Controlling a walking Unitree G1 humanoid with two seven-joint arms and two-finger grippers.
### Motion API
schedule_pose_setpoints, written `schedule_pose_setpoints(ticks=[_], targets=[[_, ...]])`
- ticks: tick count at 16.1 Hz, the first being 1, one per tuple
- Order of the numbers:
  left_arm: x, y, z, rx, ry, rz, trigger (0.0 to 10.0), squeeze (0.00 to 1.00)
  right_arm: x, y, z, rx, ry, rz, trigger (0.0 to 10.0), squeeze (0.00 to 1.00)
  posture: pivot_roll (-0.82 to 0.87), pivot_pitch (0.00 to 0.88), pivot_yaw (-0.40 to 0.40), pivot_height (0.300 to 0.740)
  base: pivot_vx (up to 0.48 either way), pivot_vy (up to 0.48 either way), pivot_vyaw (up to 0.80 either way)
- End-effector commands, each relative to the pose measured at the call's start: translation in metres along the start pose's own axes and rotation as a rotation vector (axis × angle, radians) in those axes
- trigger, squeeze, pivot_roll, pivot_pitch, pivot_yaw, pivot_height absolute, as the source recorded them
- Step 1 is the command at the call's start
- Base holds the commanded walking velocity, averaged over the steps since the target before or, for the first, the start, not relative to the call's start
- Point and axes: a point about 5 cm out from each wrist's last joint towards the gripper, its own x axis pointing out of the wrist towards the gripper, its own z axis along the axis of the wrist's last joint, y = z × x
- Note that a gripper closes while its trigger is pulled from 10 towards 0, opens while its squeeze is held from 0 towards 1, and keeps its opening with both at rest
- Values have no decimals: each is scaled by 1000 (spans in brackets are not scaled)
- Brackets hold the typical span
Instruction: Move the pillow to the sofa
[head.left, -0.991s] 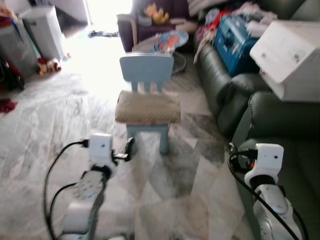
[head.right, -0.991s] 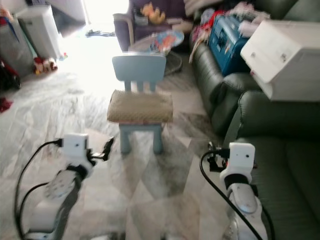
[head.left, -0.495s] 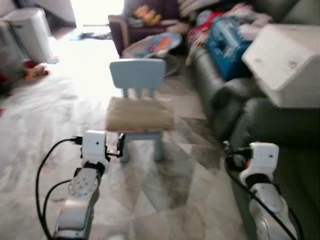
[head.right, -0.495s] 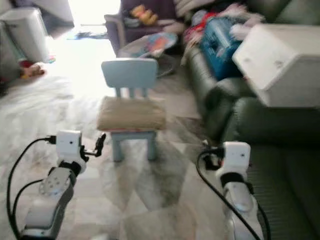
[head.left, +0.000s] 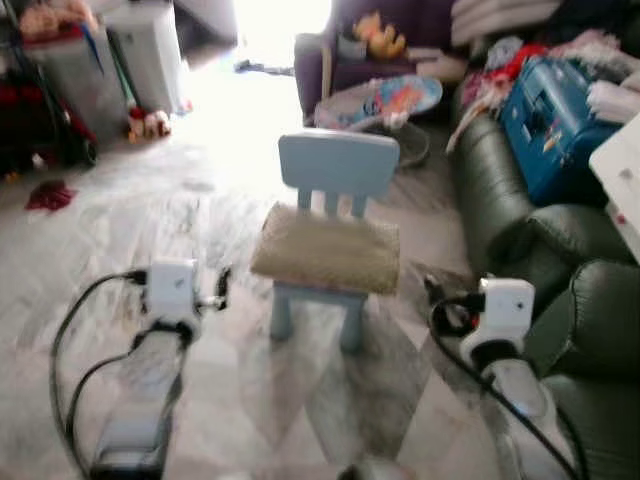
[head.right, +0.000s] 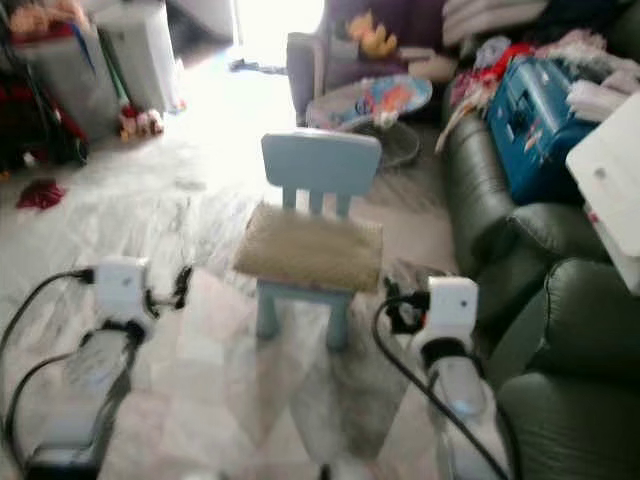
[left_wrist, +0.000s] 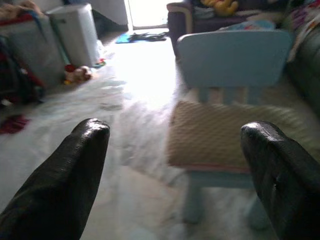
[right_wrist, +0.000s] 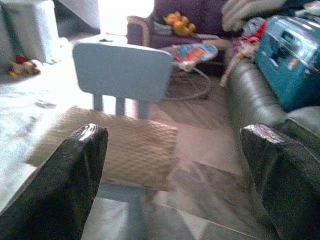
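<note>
Lying flat on the seat of one small pale-blue chair is one pillow, a thin tan cushion with a woven, quilted look that covers the seat from edge to edge. The chair is smooth moulded plastic with a rounded slab back on three short slats and straight legs. It stands on a glossy marbled floor of grey and white tiles, with pinkish diamond tiles near the robot. To the right sits one dark green sofa, padded and leathery, with rolled arms; one blue case and loose clothes lie piled on it. Bright daylight washes out the doorway behind, and one purple armchair with a yellow soft toy stands at the back. A white bin stands far left.

Two grippers reach forward, both spread wide and empty. The left gripper is well short of the chair, off its left side, its two black rubbery fingers framing the pillow. The right gripper is off the chair's right side, near the sofa arm.
</note>
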Motion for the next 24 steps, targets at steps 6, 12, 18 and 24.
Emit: schedule_pose_setpoints(ticks=[6,12,18,24], targets=[[5,6,1,16,1,-1,10000,0,8,-1,6,13,-19,-29,10000,0,-14,0,-25,740,436,0,0],[6,7,-1,12,10,-4,10000,0,8,-4,3,18,-8,-48,10000,0,-18,0,-23,740,406,215,-446],[9,5,-2,12,24,-14,10000,0,10,-4,3,13,-4,-59,10000,0,-22,0,-21,740,336,342,0],[9,3,-3,20,35,-8,10000,0,8,-3,-1,9,8,-59,10000,0,-17,0,-20,740,316,362,0]])
